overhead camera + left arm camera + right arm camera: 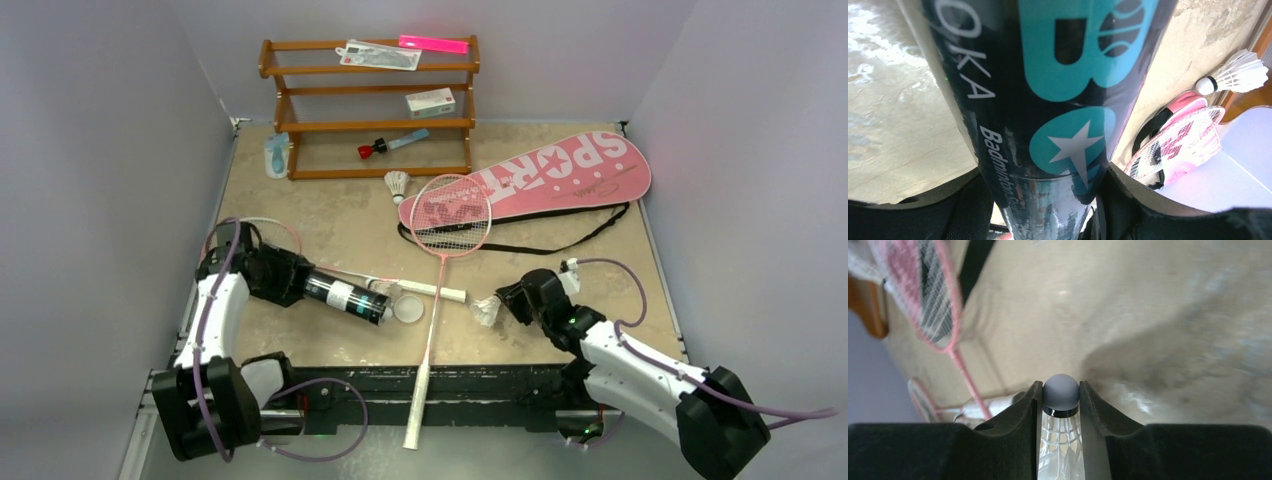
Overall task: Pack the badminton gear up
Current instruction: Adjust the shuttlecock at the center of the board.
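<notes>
My left gripper (285, 277) is shut on the long black tube (345, 296), held low over the table's left side; its teal lettering fills the left wrist view (1048, 100). The tube's open end points right. My right gripper (512, 300) is shut on a white feather shuttlecock (487, 312), cork between the fingers (1061, 392). A second shuttlecock (399, 184) lies near the shelf. One pink racket (452, 215) lies with its head on the pink "SPORT" bag (560, 172). The other racket's white handle (432, 290) lies by the tube; its head is partly hidden.
A wooden shelf (370, 125) at the back holds a small white box (430, 101), a red-capped blue tool (390, 145) and flat packets. A clear round lid (408, 308) lies by the tube's mouth. The first racket's handle (415, 425) overhangs the near edge.
</notes>
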Robot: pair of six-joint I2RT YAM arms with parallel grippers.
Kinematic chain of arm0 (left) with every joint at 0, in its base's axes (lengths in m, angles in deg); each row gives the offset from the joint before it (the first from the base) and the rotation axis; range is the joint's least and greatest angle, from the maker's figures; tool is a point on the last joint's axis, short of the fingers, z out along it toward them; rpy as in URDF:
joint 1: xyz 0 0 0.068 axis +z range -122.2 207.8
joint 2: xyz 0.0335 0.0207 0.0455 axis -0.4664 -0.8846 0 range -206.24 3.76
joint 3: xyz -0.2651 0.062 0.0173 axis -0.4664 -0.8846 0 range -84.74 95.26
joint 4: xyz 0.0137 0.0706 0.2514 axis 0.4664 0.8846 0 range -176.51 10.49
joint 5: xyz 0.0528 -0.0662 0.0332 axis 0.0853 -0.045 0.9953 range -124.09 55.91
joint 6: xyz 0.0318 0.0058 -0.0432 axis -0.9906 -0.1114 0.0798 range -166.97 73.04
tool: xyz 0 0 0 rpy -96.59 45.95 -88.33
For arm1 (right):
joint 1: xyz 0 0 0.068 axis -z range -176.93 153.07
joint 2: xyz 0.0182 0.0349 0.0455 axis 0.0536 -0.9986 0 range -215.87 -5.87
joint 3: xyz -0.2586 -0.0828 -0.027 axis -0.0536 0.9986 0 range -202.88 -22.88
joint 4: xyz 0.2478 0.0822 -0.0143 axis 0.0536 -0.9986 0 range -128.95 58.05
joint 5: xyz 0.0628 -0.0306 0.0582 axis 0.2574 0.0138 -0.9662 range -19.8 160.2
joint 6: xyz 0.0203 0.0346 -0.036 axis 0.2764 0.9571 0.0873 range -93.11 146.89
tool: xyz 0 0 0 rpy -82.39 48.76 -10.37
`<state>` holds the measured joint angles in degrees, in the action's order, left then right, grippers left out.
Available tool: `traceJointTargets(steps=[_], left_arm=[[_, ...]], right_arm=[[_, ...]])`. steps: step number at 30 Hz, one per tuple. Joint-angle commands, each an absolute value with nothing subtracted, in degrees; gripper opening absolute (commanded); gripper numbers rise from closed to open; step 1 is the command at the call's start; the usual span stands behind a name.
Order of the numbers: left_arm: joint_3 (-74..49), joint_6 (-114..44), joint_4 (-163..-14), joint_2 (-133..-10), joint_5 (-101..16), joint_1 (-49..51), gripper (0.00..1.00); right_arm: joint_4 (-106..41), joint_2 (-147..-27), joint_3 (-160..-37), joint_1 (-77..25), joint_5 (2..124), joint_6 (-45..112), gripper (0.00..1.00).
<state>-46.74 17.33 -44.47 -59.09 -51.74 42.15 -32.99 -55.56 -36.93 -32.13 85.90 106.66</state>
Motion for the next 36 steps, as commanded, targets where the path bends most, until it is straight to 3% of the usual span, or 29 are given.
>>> traceJointTargets(steps=[1,5,8,14,21,28,36], left_arm=[[-45.7,18.8,-37.2,-53.1,-49.2,42.5,0.45],[-49.1,18.6,-34.5,-48.9,-48.7,42.5,0.45],[-52.2,19.1,-32.9,-46.0,-48.8,42.5,0.45],[-56.6,21.3,-35.4,-42.5,-48.8,42.5,0.45],[-58.2,20.7,-43.9,-51.4,-51.2,42.5,0.43],[-56.8,22.3,-53.2,-61.0,-52.0,42.4,0.43],[-52.3,20.6,-60.3,-70.2,-53.5,42.4,0.42]], right_arm=[[-43.6,-55.8,-39.0,-32.3,92.6,116.8,0.36],[-45.9,-55.1,-39.8,-32.3,92.9,115.4,0.77],[-50.5,-53.5,-42.2,-32.3,91.8,111.5,0.89],[-52.8,-48.9,-48.3,-32.3,91.6,87.9,0.91],[-50.5,-48.1,-55.8,-32.3,79.9,57.7,0.92],[-58.2,-53.4,-65.3,-32.3,77.4,53.3,0.91],[-46.6,-60.7,-65.8,-32.3,62.6,50.1,0.88]])
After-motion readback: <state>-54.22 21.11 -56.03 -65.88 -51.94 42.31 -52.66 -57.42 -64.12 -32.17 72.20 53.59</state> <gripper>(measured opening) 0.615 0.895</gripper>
